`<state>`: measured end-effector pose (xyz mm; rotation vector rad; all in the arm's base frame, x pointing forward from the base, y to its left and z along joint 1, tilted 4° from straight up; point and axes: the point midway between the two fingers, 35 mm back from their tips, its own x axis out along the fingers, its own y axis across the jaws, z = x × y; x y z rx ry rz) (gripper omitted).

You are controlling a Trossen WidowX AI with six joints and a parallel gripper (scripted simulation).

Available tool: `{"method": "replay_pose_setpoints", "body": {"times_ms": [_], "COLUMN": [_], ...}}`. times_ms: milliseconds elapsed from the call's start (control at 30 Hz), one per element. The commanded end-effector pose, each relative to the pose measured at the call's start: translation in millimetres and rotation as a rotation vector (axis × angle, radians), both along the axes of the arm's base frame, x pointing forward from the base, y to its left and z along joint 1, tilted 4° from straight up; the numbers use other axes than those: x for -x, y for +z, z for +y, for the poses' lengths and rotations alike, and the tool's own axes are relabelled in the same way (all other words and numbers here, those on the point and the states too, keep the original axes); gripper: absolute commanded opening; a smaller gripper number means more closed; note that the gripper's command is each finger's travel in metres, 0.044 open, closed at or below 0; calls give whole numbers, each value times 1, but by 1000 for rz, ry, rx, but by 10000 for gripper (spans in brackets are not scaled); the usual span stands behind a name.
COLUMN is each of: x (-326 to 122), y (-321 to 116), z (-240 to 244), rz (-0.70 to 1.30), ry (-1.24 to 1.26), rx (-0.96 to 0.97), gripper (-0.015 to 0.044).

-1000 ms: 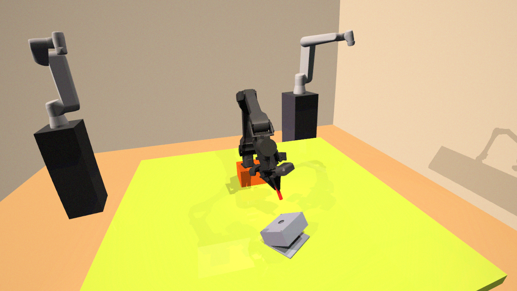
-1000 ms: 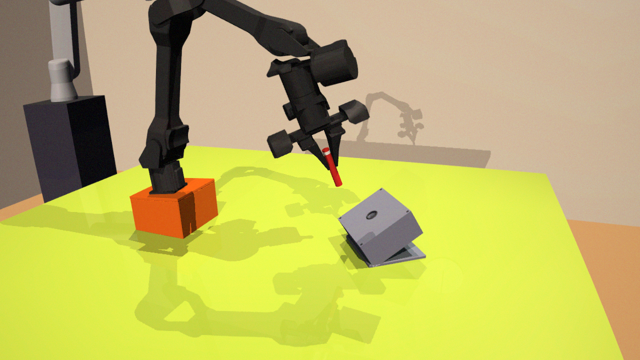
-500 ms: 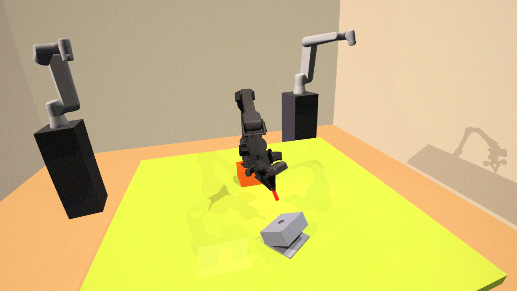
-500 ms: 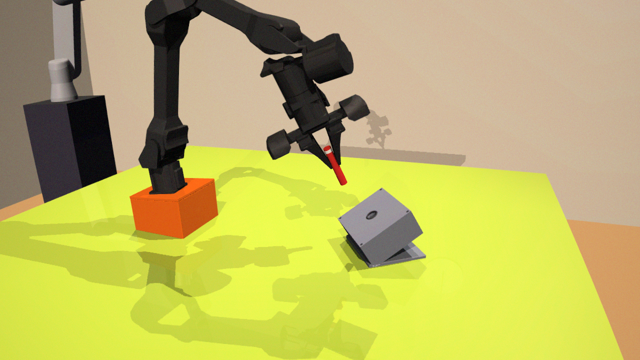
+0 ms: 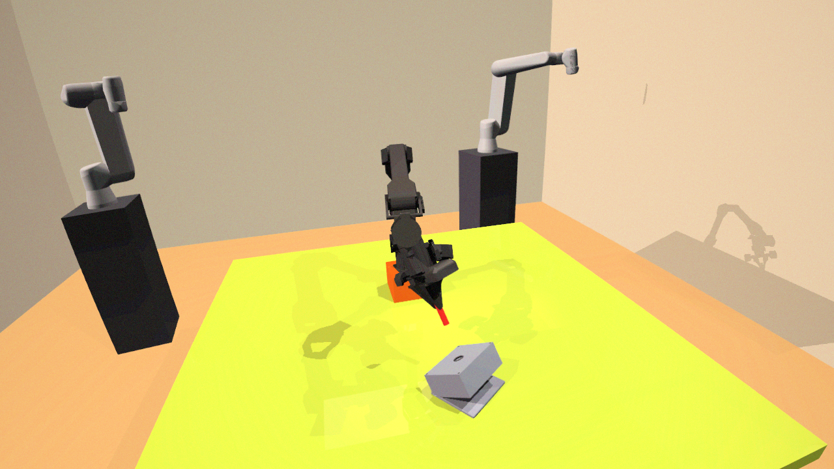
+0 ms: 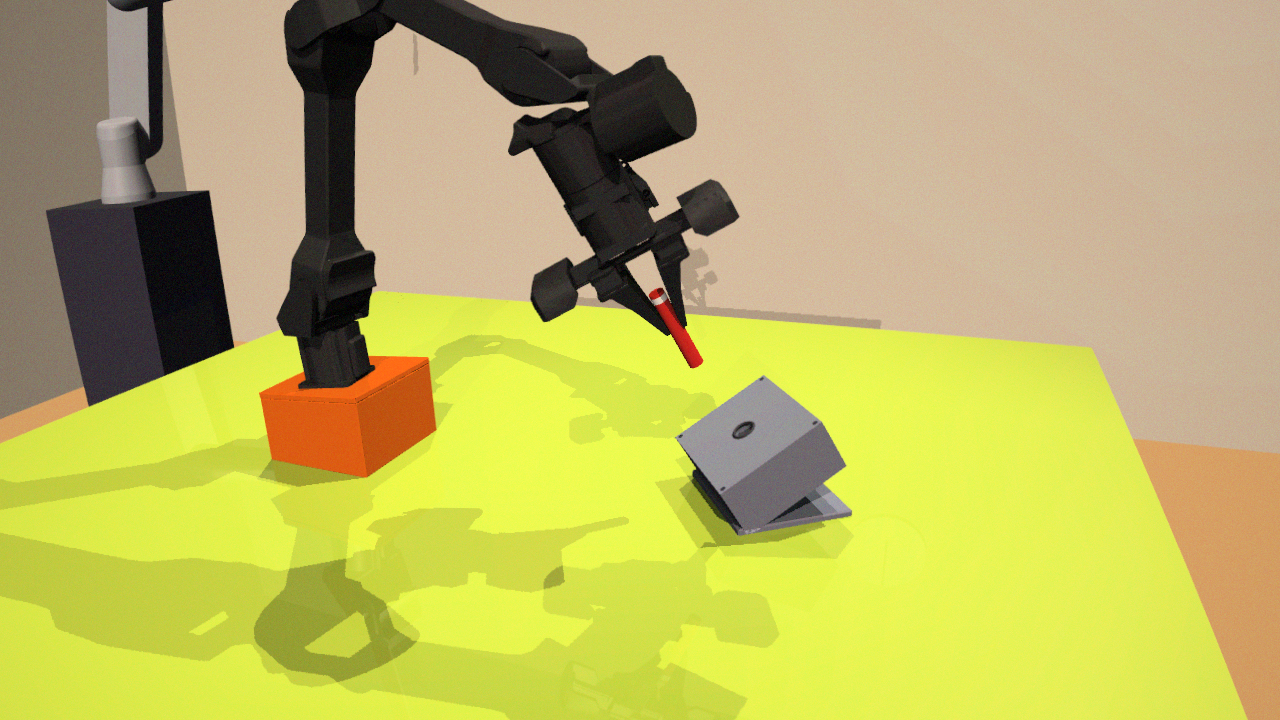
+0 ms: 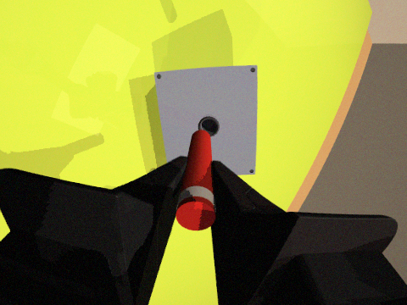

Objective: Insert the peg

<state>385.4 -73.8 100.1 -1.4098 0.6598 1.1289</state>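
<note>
One mat [image 6: 939, 573], yellow-green, lies over an orange-brown table [image 6: 1199, 501] and carries my arm and a grey block. Two grey arms on dark pedestals [image 5: 119, 273] stand at the back corners, off the mat. My arm [image 6: 326, 179], black, rises from an orange base [image 6: 349, 416] at the rear of the mat and bends forward and down. One grey block [image 6: 760, 452], propped on a thin plate, shows a sloped panel [image 7: 206, 113] facing up toward me, with small screws at its corners. My gripper [image 6: 666, 313] hangs tilted above and behind the block, well off the mat. Its fingers are closed tight on one red peg [image 6: 677, 329], gripped near the top, just below a pale band. The peg's lower end sticks out past the fingertips, slanted toward the panel, in the air and apart from it. One round hole [image 7: 209, 125], dark, sits in the panel's face; from the wrist view the peg's tip lines up just beneath it.
</note>
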Motion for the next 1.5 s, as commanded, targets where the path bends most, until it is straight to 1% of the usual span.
{"method": "replay_pose_setpoints", "body": {"times_ms": [0,667,1467], "x": [-3,-23,-34], "y": [-3,-38,-60], "z": [0,0,4], "rz": [-6,-30,-36], "ry": [-6,-40,-34], "rx": [-8,-23,-21], "gripper": [0,0,0]}}
